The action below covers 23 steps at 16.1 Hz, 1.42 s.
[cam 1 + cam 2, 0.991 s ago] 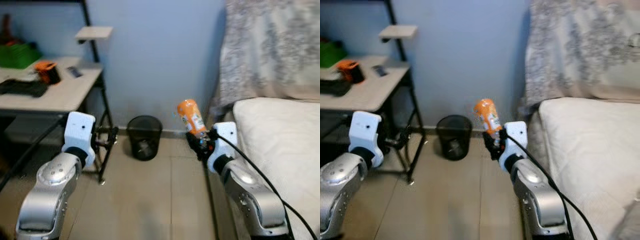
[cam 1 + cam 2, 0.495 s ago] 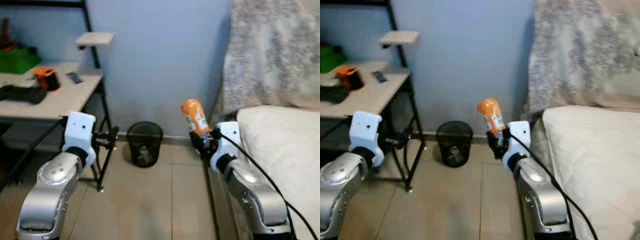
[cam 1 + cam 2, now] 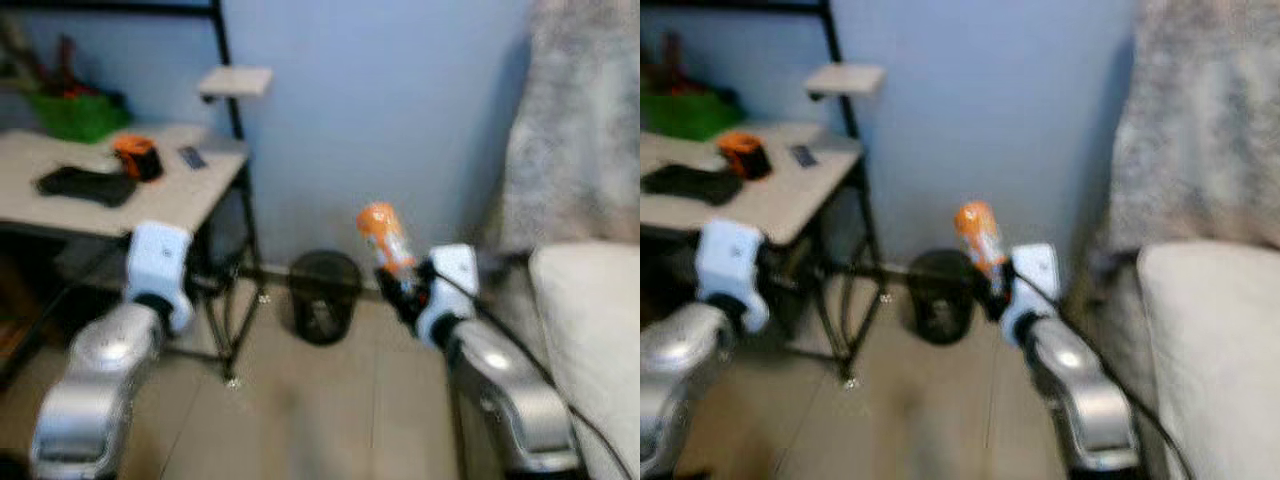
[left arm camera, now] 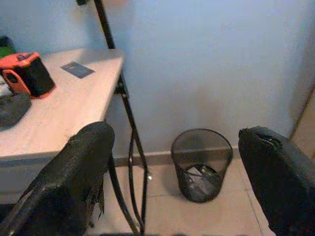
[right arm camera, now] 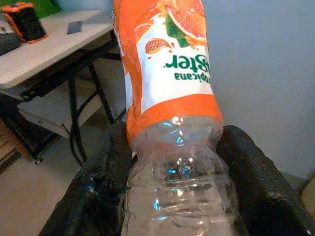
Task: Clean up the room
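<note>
My right gripper (image 3: 403, 287) is shut on an empty plastic bottle (image 3: 383, 236) with an orange label; it holds the bottle upside down by its clear part, the orange end up. In the right wrist view both black fingers (image 5: 98, 194) press on the bottle (image 5: 167, 73). A black mesh waste bin (image 3: 323, 297) stands on the floor against the blue wall, just left of the bottle, with some litter inside (image 4: 199, 173). My left gripper (image 4: 182, 182) is open and empty, held up beside the table's leg.
A light table (image 3: 110, 205) on black legs stands at the left with an orange-black device (image 3: 138, 157), a dark pouch (image 3: 85, 184) and a green box (image 3: 75, 108). A bed (image 3: 600, 330) with a patterned curtain above is at the right. Tiled floor lies ahead.
The camera has swung left: table, bin and bed all sit further right in the picture, which is now blurred. The bottle stays in my right gripper.
</note>
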### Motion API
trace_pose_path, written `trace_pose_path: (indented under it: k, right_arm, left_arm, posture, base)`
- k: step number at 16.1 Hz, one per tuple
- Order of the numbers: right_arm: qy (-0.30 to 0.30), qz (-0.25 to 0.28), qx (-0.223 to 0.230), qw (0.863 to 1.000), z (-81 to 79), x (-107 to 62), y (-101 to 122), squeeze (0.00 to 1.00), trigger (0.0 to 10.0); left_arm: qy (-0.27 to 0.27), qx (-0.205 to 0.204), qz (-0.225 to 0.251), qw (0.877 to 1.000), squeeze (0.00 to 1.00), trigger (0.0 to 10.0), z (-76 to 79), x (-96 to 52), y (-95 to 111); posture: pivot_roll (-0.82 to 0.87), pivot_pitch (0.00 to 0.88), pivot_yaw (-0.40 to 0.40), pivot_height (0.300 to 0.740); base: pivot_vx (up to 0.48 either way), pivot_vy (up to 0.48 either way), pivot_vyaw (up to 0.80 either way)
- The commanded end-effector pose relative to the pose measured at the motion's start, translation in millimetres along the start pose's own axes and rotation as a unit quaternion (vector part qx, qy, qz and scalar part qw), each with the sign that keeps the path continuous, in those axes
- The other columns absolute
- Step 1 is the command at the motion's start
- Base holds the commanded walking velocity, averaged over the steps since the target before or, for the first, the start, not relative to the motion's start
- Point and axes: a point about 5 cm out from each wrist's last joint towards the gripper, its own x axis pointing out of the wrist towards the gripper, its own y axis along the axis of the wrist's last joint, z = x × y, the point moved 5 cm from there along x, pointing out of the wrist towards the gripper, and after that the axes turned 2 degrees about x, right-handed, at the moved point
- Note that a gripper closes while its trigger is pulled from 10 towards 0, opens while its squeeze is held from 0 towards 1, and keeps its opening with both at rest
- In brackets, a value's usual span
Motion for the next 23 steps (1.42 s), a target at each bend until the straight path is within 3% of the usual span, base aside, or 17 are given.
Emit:
trace_pose_path:
  k: [1, 11, 14, 23]
  right_arm:
    - [0.002, 0.015, -0.002, 1.000, -3.7, 0.2, 8.4, 0.00, 10.0]
    - [-0.010, 0.016, 0.016, 1.000, 1.0, 5.3, 10.6, 0.00, 10.0]
    - [-0.008, 0.007, 0.013, 1.000, 0.6, 6.0, 7.7, 0.00, 10.0]
    - [-0.017, 0.001, 0.007, 1.000, 4.8, 5.9, 2.8, 0.00, 10.0]
  left_arm:
    - [0.004, 0.007, 0.002, 1.000, 0.00, 10.0, -3.9, -2.4, 2.4]
    - [-0.060, -0.005, 0.022, 0.998, 0.00, 10.0, 11.1, -4.0, -2.2]
    - [-0.064, -0.002, 0.023, 0.998, 0.00, 10.0, 11.8, -3.9, -3.6]
    - [-0.082, 0.018, 0.023, 0.996, 0.00, 10.0, 16.2, -0.7, -4.3]
  posture:
    - [-0.07, 0.000, 0.028, 0.740]
    - [-0.05, 0.000, 0.000, 0.740]
    - [-0.05, 0.000, -0.010, 0.740]
    - [-0.05, 0.000, -0.025, 0.740]
  base:
    - [0.326, 0.000, 0.00]
    - [0.330, 0.000, 0.00]
    - [0.330, 0.000, -0.53]
    - [0.329, 0.000, 0.00]
